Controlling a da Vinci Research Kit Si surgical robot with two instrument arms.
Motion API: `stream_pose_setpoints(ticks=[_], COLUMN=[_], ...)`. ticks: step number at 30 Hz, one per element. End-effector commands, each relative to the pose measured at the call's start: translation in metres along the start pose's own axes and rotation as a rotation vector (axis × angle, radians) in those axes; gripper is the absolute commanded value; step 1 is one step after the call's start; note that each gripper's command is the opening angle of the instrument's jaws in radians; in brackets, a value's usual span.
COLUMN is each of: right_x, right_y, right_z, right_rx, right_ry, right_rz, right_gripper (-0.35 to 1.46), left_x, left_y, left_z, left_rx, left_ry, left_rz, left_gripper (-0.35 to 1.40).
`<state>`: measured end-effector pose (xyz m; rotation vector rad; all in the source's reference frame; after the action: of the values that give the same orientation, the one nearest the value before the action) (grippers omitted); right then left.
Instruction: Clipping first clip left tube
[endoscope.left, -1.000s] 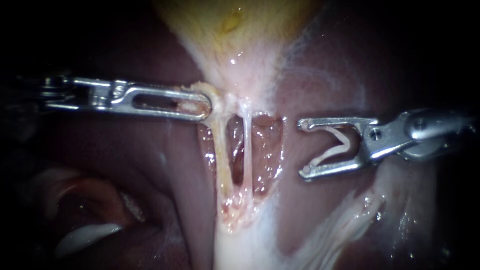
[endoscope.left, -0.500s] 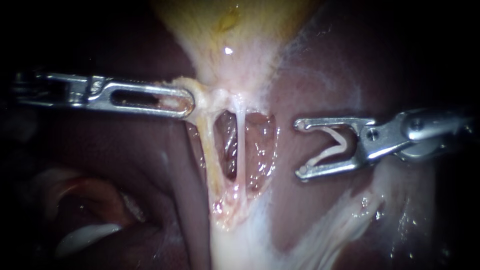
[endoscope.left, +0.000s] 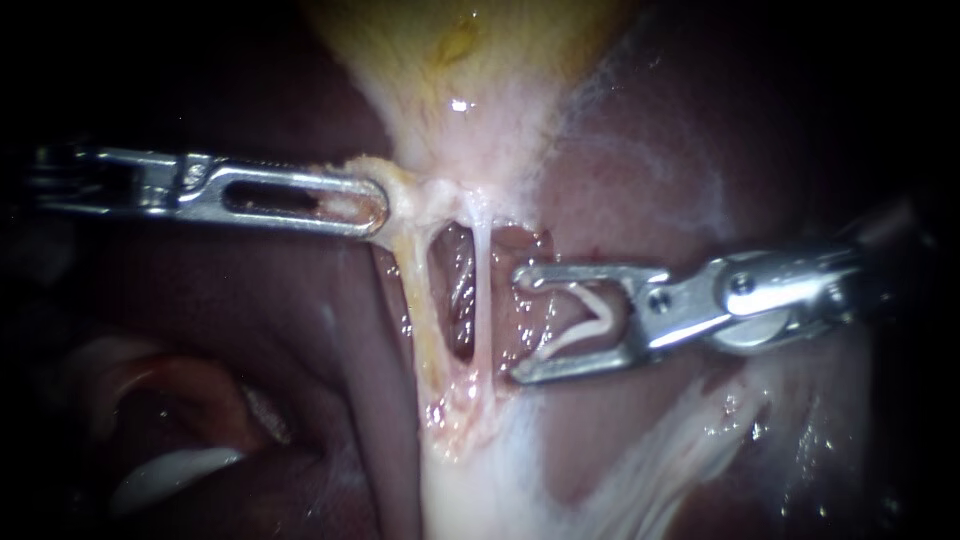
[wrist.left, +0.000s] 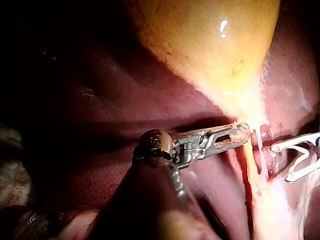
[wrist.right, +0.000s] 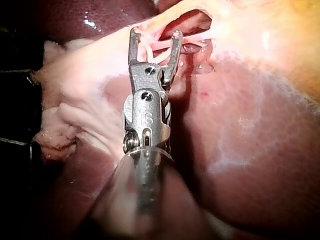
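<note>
My left instrument (endoscope.left: 372, 208) comes in from the left, its slotted jaws shut on pale tissue at the gallbladder (endoscope.left: 470, 70) neck. Below it run two tubes: the thicker yellowish left tube (endoscope.left: 424, 320) and a thin white right tube (endoscope.left: 481, 300). My right instrument (endoscope.left: 520, 325) has its jaws open with a white clip (endoscope.left: 590, 315) seated between them, its tips just right of the thin tube and touching neither tube. The left wrist view shows the left instrument (wrist.left: 235, 135) on the neck tissue. In the right wrist view the right instrument (wrist.right: 152, 37) points at the tubes.
Dark red liver (endoscope.left: 680, 150) surrounds the opened window behind the tubes. White fatty tissue (endoscope.left: 480, 490) spreads below the tubes and toward the lower right. A pale fold (endoscope.left: 170, 470) lies at the lower left.
My right instrument has moved left with its clip, close up to the thin tube. The left instrument first drew the neck tissue leftward, then held still.
</note>
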<state>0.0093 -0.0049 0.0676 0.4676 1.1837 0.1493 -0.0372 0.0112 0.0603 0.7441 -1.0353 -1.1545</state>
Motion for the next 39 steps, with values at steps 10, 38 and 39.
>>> stream_pose_setpoints(ticks=[10, 38, 39], right_x=[-0.0025, -0.0031, -0.0033], right_y=[0.0005, 0.0009, 0.0009], right_z=[0.0044, 0.0094, 0.0097], right_rx=[0.024, 0.198, 0.207], right_ry=[0.000, 0.037, 0.036], right_rz=[0.041, 0.146, 0.156], right_gripper=[0.50, 0.46, 0.46], left_x=[0.0000, -0.0001, -0.0001], left_y=[-0.0004, -0.0006, -0.0006], left_z=[0.0000, 0.0003, 0.0004], left_rx=[-0.001, -0.003, -0.003], left_ry=[-0.001, -0.003, -0.003], left_rz=[-0.001, -0.002, -0.002], left_gripper=[-0.35, -0.35, -0.35])
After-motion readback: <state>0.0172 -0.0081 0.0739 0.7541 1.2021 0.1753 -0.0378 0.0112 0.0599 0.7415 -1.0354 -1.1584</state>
